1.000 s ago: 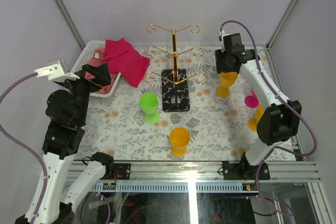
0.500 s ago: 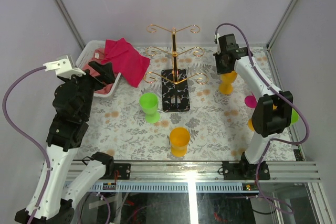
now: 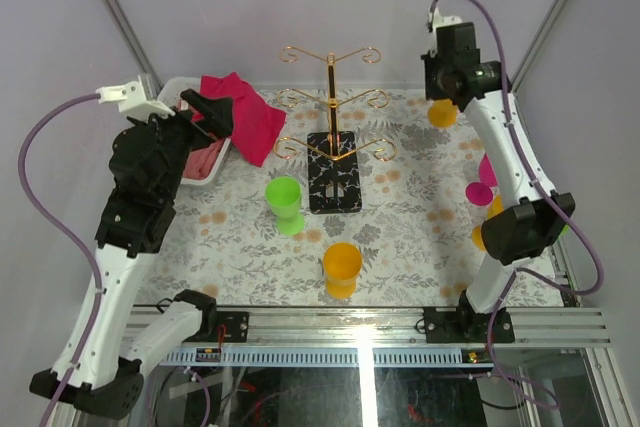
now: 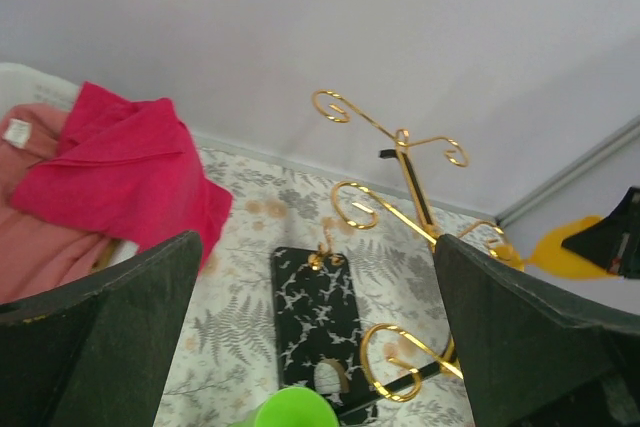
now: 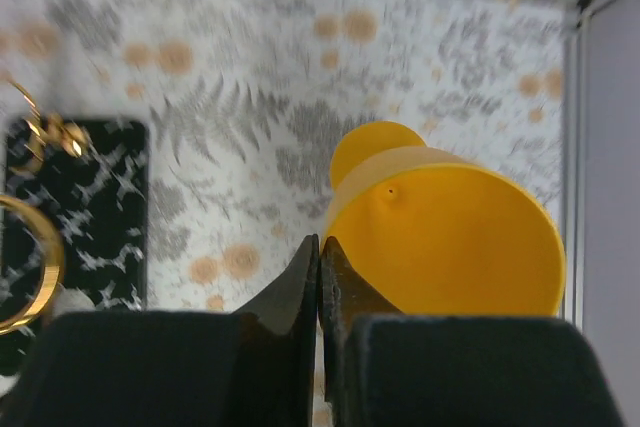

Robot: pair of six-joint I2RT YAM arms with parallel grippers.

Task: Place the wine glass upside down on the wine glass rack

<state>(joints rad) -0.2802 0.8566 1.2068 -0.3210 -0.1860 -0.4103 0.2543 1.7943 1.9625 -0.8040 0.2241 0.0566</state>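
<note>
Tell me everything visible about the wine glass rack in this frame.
The rack is thin gold wire: a tall central post with curl-ended arms in three tiers, on a black base with white marbling. It stands upright at mid-table toward the back, on the floral cover. Nothing hangs on it; no gripper touches it. A green glass stands by the base's near-left corner, seemingly apart. The right gripper holds a yellow glass off to its right, clear of the arms.
</note>
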